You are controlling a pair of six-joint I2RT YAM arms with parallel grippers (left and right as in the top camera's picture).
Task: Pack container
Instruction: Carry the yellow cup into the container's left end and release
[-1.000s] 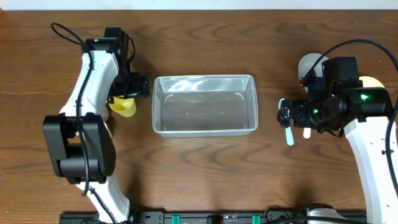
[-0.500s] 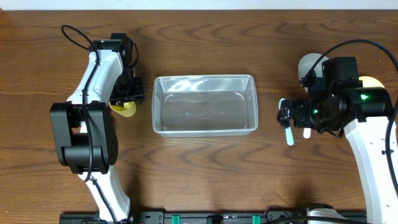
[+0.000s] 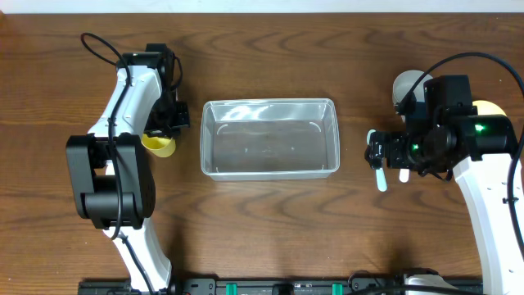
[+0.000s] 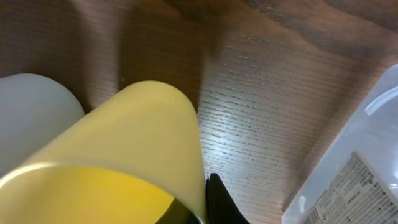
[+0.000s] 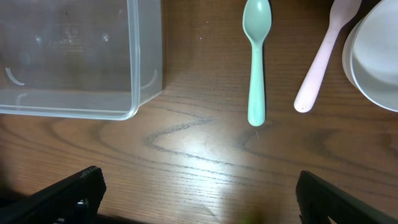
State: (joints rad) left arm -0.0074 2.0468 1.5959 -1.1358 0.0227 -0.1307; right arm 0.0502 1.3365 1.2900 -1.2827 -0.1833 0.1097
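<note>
The container (image 3: 270, 138), a clear plastic bin, stands in the middle of the table with nothing in it; its corner shows in the left wrist view (image 4: 367, 168) and the right wrist view (image 5: 74, 56). Left of it, my left gripper (image 3: 169, 124) is shut on the wall of a yellow cup (image 3: 159, 145). In the left wrist view the cup (image 4: 124, 155) fills the lower left, with one black finger (image 4: 217, 199) outside its wall and my left gripper (image 4: 200, 208) pinching it. My right gripper (image 3: 378, 152) hangs open right of the container, with bare wood between its jaws (image 5: 199, 199).
A teal spoon (image 5: 256, 62) and a pink spoon (image 5: 323, 56) lie ahead of the right gripper, next to a white bowl (image 5: 376, 56). A grey bowl (image 3: 407, 84) and a yellow bowl (image 3: 490, 108) sit by the right arm. A pale cup (image 4: 31, 106) lies left of the yellow cup.
My left gripper has closed from wide open onto the yellow cup's wall, and the left arm's elbow has swung. The right arm has not moved.
</note>
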